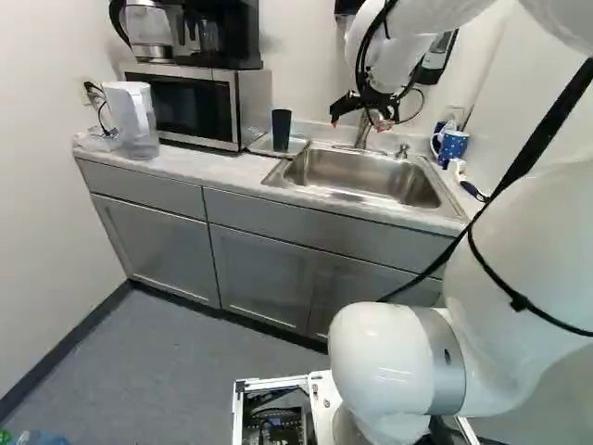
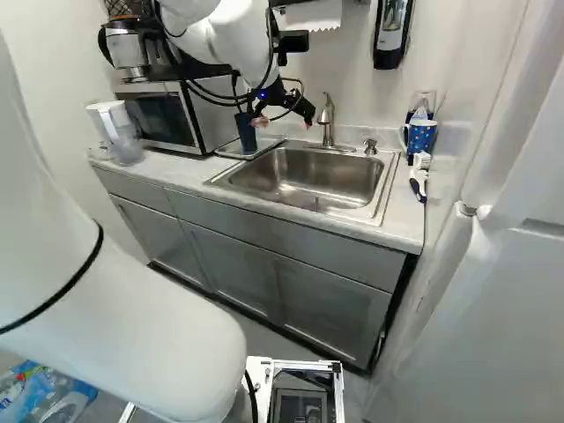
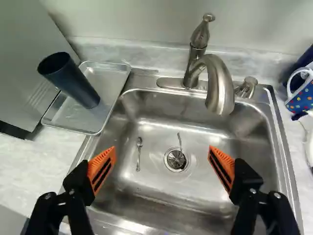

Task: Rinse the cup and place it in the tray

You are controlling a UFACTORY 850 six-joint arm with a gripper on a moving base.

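Tapered dark-blue cup, smooth-walled (image 3: 73,83), upright in shallow rectangular metal tray (image 3: 112,78). Tray on pale marbled tabletop (image 3: 44,161), beside brushed-steel sink with rounded corners (image 3: 161,196). Curved metal faucet (image 3: 220,88) over basin; slender metal spoon (image 3: 139,152) near round drain. Black end effector (image 2: 284,122) above sink, spread wide, nothing between orange ribbed pads (image 3: 101,169).

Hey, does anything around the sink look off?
Two things lie loose in the stainless-steel sink, perhaps left over: a small silver spoon, and a thin metal piece reaching the round drain. I can't tell what that is.
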